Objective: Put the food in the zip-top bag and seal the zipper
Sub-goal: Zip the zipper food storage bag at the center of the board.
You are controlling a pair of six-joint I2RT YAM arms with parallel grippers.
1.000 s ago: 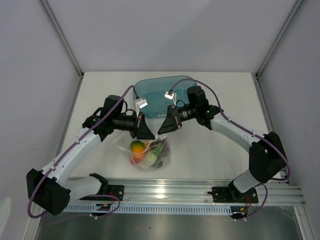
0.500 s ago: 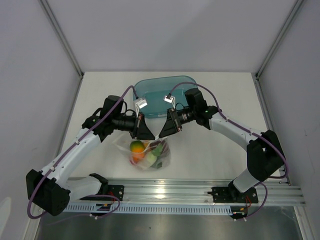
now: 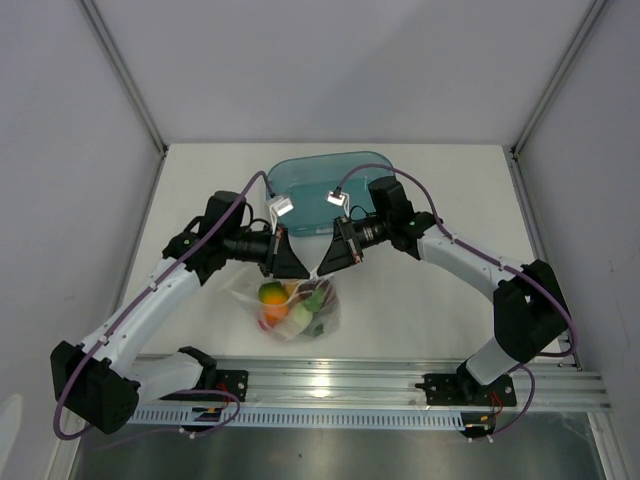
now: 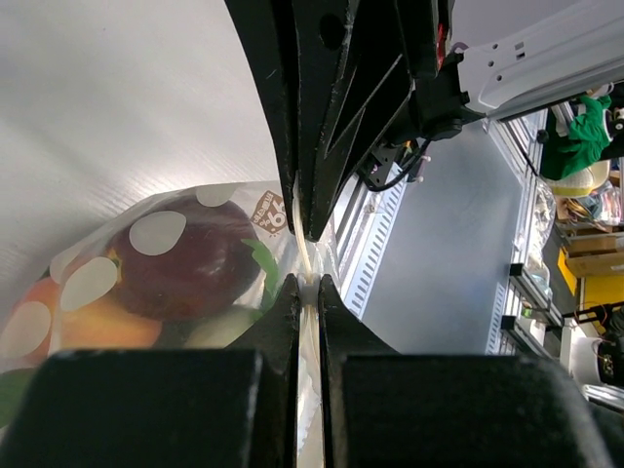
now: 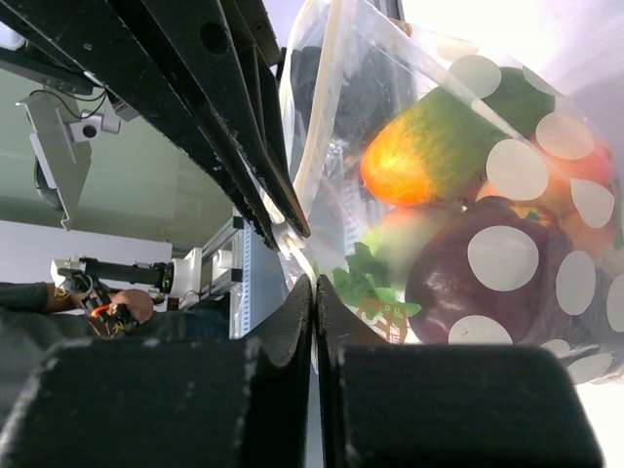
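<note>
The left hand [image 3: 303, 273] and right hand [image 3: 319, 271], tip to tip, each pinch the mouth edge of the clear bag [image 3: 328, 312] on the counter [image 3: 420, 300], near the teal tub [image 3: 325, 178]; the food [image 3: 272, 294] lies inside the bag

The right gripper [image 3: 321, 269] now sits a little further left than a second ago, tight against the mouth of the zip-top bag [image 3: 297, 312]. Its jaws, parted before, now press together on the bag's top edge.
</note>
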